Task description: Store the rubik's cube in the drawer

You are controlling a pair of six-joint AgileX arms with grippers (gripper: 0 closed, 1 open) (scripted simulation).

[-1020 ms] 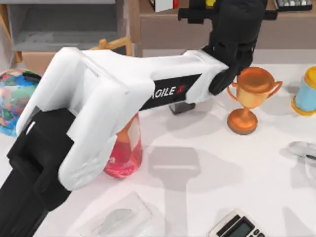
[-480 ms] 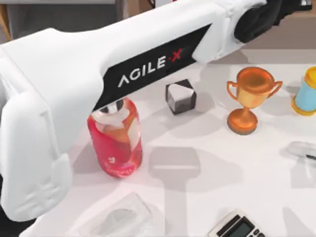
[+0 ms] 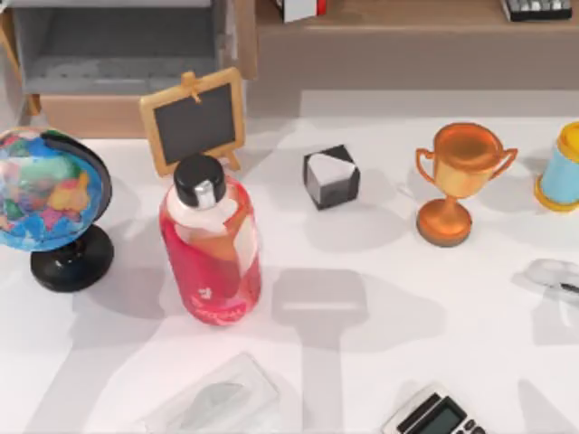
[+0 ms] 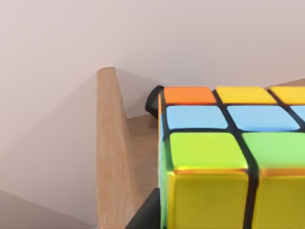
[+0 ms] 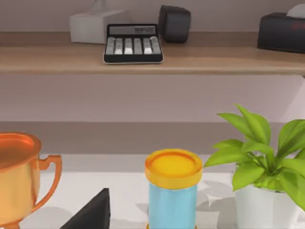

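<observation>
Looking down from the top view, the drawer (image 3: 118,54) stands open at the desk's (image 3: 380,271) far left, its grey inside cut off by the frame's edge, behind a chalkboard (image 3: 193,120), globe (image 3: 50,194), red bottle (image 3: 213,244), black-and-white cube (image 3: 330,176) and trophy (image 3: 457,181). Left wrist view: the rubik's cube (image 4: 228,157) looms close, cropped, edges squared to the camera, beside a wooden panel (image 4: 112,152); whether the left gripper grips it cannot be told. Right wrist view: a blue jar (image 5: 172,191), plant (image 5: 264,162) and shelf calculator (image 5: 133,44).
</observation>
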